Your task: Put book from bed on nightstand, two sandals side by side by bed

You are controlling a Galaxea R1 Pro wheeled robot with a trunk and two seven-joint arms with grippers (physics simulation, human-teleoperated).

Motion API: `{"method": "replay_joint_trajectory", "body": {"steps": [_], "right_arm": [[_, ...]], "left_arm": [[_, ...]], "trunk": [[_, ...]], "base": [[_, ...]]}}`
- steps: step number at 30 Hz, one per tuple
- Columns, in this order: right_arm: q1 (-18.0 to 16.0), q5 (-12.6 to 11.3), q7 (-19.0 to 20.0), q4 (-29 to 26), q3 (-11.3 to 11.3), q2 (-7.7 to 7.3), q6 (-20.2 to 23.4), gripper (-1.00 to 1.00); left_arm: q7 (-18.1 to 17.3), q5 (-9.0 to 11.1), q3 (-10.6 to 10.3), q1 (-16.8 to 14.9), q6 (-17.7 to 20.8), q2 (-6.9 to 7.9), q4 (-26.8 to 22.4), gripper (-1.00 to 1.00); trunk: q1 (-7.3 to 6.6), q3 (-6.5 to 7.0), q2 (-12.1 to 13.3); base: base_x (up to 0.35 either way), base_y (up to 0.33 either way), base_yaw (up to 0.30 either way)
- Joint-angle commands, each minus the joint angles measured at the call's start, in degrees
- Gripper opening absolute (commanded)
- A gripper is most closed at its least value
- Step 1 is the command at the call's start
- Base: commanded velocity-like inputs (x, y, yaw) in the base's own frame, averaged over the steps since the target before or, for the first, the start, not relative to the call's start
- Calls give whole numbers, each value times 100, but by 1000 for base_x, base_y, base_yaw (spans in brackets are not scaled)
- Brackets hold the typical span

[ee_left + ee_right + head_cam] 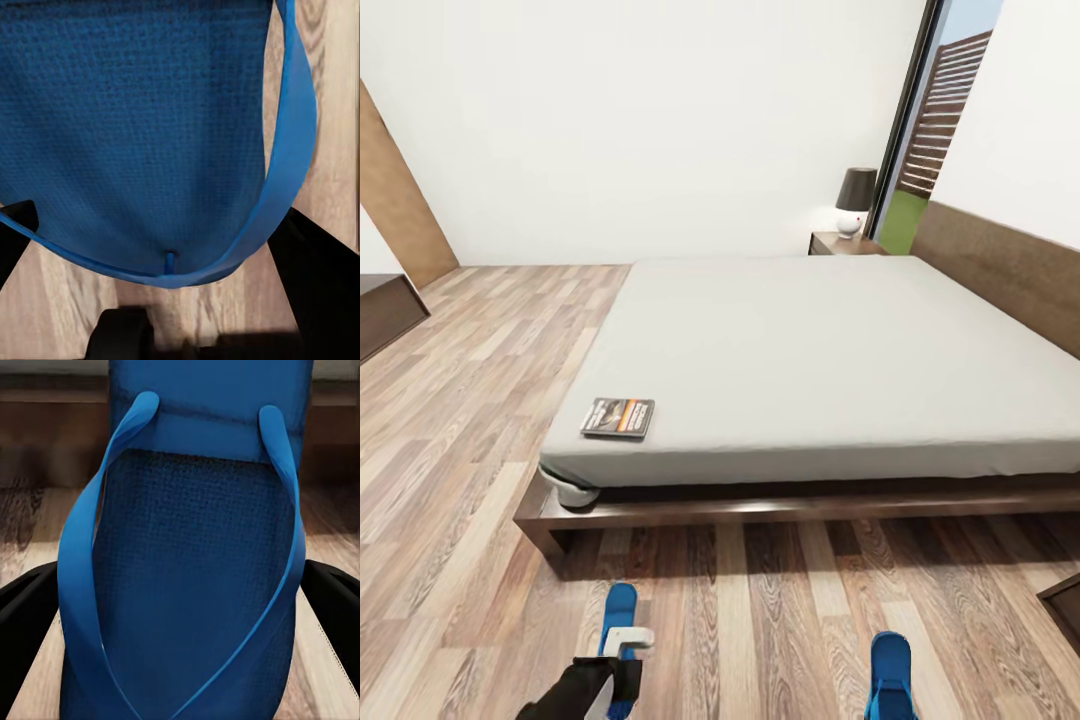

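Note:
The bed (pixel 810 360), with its grey mattress, lies ahead of me. The book (pixel 618 417) rests flat near the mattress's near left corner. A nightstand (pixel 838 243) stands at the bed's far side by the headboard. One blue sandal (pixel 619 608) sits low in front of the bed under my left gripper (pixel 622 648). The other sandal (pixel 890 672) is well apart to the right. In the left wrist view the sandal (pixel 150 135) spans between the dark fingers (pixel 319 285). In the right wrist view the second sandal (pixel 195 585) stands tilted between the fingers (pixel 22 622), straps pressed against them.
A lamp (pixel 854 200) stands on the nightstand beside a tall window (pixel 930 130). Low dark furniture (pixel 385 310) sits at the left wall, and another dark corner (pixel 1065 600) pokes in at lower right. Wood floor (pixel 470 420) stretches left of the bed.

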Motion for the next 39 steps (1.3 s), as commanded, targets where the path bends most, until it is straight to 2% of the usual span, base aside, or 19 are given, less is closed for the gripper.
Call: {"method": "replay_joint_trajectory", "body": {"steps": [1,2,5,8,9,10,12,14,16,19,39], "right_arm": [[2,-3,-30,-49,9,-3,-2,-100],[2,2,-51,-179,9,-3,12,-100],[2,8,-69,-370,9,-3,32,-100],[2,5,-86,-499,9,-3,25,-100],[2,4,-137,-691,9,-3,18,-100],[2,6,-155,-808,8,-3,18,-100],[2,10,-202,-1067,4,-8,34,-100],[2,16,-315,-1352,2,-10,54,-100],[2,15,-404,-1484,1,-16,64,-100],[2,11,-453,-1542,1,-19,77,-100],[2,22,-471,-1401,-8,-20,82,-100]], "left_arm": [[14,-6,10,-30,185,-2,-133,-100],[10,1,13,-147,639,-1,-422,-100],[-12,3,17,-512,1508,-12,-734,-100],[-60,20,18,-897,1996,-27,-831,-100],[-86,23,22,-1122,2320,-43,-856,-100],[-93,24,24,-1169,2408,-47,-860,-100],[-101,76,26,-1219,2501,-42,-844,-100],[-104,266,22,-1240,2549,-23,-828,-100],[-105,387,20,-1245,2564,-10,-811,-100],[-106,454,18,-1249,2571,-3,-801,-100],[-98,438,9,-1247,2607,8,-814,-100]], "trunk": [[23,-23,-43],[45,-41,-83],[110,-95,-204],[176,-149,-324],[198,-167,-364],[220,-185,-404],[264,-221,-484],[308,-257,-565],[352,-292,-645],[418,-346,-765],[857,-705,-1567]], "base": [[0,0,0],[0,0,0],[0,0,0],[0,0,0],[0,0,0],[0,0,0],[0,0,0],[0,0,0],[0,0,0],[0,0,0],[0,0,0]]}}
